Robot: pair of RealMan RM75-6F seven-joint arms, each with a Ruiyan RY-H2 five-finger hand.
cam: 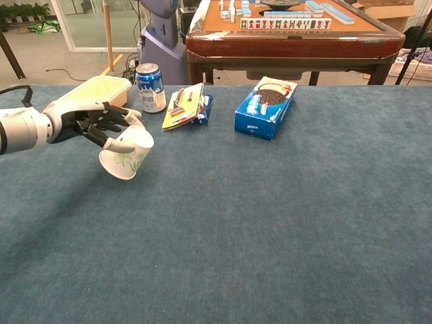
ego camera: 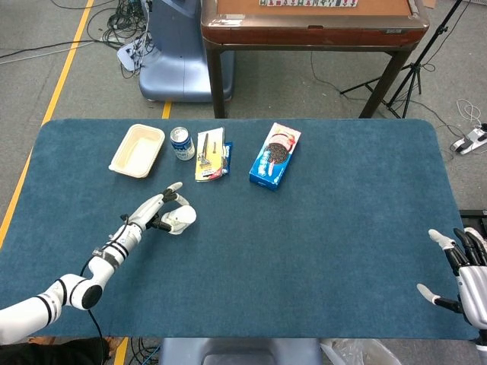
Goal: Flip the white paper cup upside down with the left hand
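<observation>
The left hand (cam: 94, 121) grasps the tilted white paper cup (cam: 127, 154) left of the blue-carpeted table's (cam: 270, 223) middle; the right hand (ego camera: 464, 274) is released, fingers spread.

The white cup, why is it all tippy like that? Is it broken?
The white paper cup isn't standing: it hangs tilted in the left hand, mouth pointing down and to the left, partway through a turn. No dent or spill shows.
</observation>
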